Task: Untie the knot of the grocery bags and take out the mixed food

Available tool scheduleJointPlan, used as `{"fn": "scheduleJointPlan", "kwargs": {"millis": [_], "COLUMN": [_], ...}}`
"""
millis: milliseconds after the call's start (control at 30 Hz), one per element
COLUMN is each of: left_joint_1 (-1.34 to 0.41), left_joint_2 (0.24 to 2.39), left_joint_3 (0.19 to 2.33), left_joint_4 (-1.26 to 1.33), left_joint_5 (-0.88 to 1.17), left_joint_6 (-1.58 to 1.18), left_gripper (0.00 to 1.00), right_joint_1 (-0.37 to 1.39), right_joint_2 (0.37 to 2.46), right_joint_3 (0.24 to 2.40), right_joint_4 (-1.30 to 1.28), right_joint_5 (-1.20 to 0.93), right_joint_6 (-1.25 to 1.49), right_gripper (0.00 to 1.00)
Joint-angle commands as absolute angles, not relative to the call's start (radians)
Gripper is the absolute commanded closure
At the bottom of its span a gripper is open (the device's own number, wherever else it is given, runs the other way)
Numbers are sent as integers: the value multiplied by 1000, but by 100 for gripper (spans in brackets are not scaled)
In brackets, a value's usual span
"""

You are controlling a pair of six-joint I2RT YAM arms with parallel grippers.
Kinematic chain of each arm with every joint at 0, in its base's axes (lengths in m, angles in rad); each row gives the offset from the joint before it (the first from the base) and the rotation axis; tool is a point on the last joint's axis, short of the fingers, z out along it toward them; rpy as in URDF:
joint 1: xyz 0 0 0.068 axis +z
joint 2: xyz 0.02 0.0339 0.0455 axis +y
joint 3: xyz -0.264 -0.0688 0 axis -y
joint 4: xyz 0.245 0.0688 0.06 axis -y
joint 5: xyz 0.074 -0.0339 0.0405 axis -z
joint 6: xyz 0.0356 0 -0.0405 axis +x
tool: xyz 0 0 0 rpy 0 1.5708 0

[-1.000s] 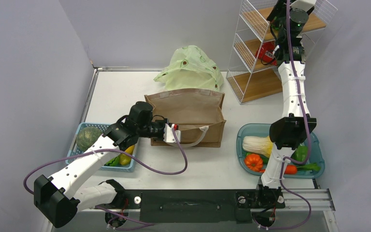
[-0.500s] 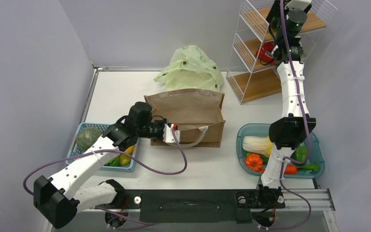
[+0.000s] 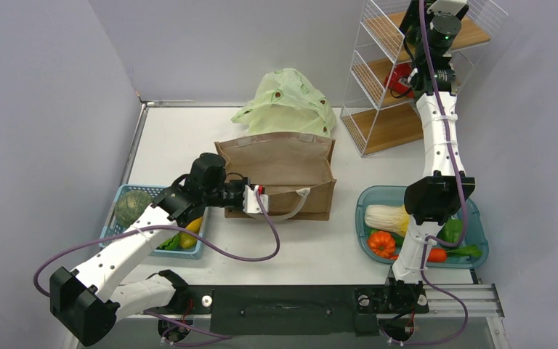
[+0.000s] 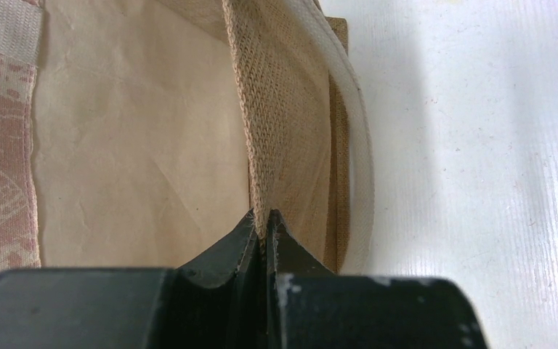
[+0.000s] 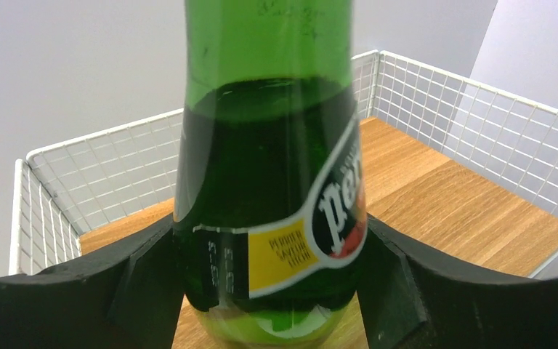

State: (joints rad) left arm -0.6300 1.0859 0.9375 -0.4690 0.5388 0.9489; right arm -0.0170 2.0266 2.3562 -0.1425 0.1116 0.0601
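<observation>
My left claw is pinching the near wall of the brown paper bag at mid-counter. The green plastic bag sits just beyond it. At far right, my right claw is opening to let go of the green bottle on the top shelf of the wire rack.

Legible only on the dark green bottle between the fingers: large white "Per…" cut off beside the right-hand finger, and short lines of small dark print on the yellow panel midway between both.
</observation>
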Motion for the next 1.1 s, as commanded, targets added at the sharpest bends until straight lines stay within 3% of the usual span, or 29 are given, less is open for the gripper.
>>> {"fn": "scheduleJointPlan", "kwargs": {"millis": [0, 533, 1067], "left_joint_1": [-612, -610, -604], "left_joint_2": [1066, 1074, 1084], "left_joint_3": [932, 938, 915], "left_joint_4": [-472, -484, -484], "left_joint_5": [536, 540, 550], "left_joint_6": [946, 956, 980], "left_gripper": [100, 100, 100], "right_joint_1": [-7, -7, -6], "right_joint_2": [2013, 2021, 1889], "right_joint_3": [2397, 2405, 2312], "right_joint_4": [-38, -28, 33], "right_joint_5": [109, 117, 109], "right_joint_6": [52, 61, 86], "right_gripper": [30, 28, 26]}}
